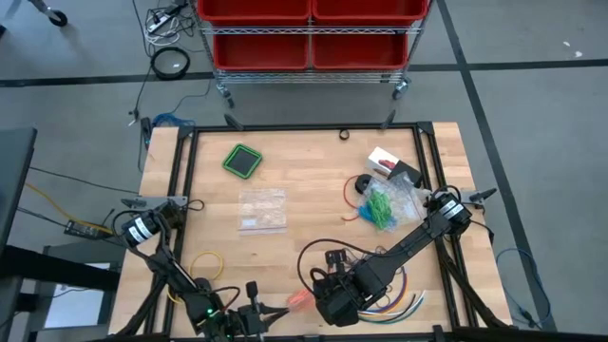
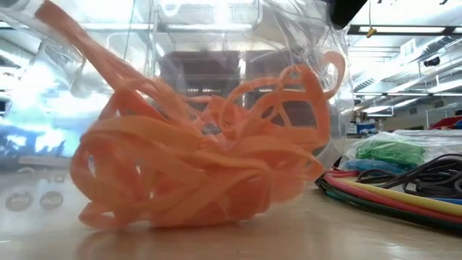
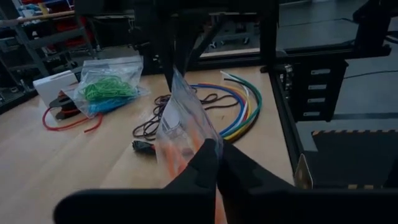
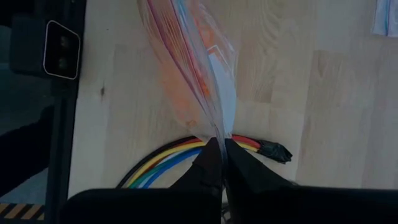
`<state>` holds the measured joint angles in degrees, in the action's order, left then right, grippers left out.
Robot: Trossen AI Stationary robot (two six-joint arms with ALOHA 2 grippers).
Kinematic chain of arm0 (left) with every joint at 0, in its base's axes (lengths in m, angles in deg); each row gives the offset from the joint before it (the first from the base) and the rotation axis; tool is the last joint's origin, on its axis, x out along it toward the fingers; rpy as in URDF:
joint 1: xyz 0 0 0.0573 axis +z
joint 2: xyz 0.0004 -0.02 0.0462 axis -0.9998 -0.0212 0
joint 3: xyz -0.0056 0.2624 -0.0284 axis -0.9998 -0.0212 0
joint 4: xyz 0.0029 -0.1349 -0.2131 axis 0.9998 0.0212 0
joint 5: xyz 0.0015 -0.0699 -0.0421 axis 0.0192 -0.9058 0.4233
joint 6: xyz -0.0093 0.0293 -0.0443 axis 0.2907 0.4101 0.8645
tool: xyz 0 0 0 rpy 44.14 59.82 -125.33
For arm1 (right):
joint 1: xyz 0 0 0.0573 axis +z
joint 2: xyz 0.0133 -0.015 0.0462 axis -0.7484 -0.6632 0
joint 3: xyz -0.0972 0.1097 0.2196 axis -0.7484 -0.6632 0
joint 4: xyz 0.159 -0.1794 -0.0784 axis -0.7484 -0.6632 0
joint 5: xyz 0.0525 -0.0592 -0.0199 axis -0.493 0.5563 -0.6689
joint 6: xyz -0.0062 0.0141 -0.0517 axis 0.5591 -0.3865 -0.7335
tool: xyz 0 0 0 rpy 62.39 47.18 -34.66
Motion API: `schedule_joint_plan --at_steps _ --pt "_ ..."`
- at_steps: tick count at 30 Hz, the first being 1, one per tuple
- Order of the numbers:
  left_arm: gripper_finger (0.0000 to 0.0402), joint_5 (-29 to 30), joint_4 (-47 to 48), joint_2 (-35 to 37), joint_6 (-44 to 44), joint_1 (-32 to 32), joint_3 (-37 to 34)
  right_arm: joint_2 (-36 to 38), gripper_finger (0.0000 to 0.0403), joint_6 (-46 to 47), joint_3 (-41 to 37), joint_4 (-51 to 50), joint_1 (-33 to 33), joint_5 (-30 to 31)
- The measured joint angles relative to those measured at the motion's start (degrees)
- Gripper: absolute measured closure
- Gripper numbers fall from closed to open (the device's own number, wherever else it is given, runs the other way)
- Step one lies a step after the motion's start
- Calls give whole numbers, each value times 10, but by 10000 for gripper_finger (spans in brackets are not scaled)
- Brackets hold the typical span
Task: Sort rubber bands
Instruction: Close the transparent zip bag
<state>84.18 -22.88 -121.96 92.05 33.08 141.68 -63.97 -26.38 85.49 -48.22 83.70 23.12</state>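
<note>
High view: directly overhead, facing down on the whole pale wooden table (image 1: 304,180), with the red plastic bins (image 1: 309,33) beyond its far edge. Low view: level with the tabletop, facing across it, very near a clear plastic bag of orange rubber bands (image 2: 195,173) that fills most of the picture. Left wrist view: close behind the same bag (image 3: 183,134), facing over the curved multicoloured cables (image 3: 239,109). Right wrist view: looks steeply down on that bag (image 4: 193,68) from close above. All four views share this bag; the cables also appear in the low view (image 2: 393,191) and the right wrist view (image 4: 168,158).
</note>
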Motion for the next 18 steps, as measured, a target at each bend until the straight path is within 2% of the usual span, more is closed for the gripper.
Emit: schedule_joint_plan --at_steps 5,12,18 --pt "397 2 4 0 -1 0 0 0 403 0 0 0 0 0" --pt "399 33 4 0 -21 0 0 0 399 18 0 -1 0 14" --pt "400 19 5 0 -32 0 0 0 348 15 0 -1 0 41"
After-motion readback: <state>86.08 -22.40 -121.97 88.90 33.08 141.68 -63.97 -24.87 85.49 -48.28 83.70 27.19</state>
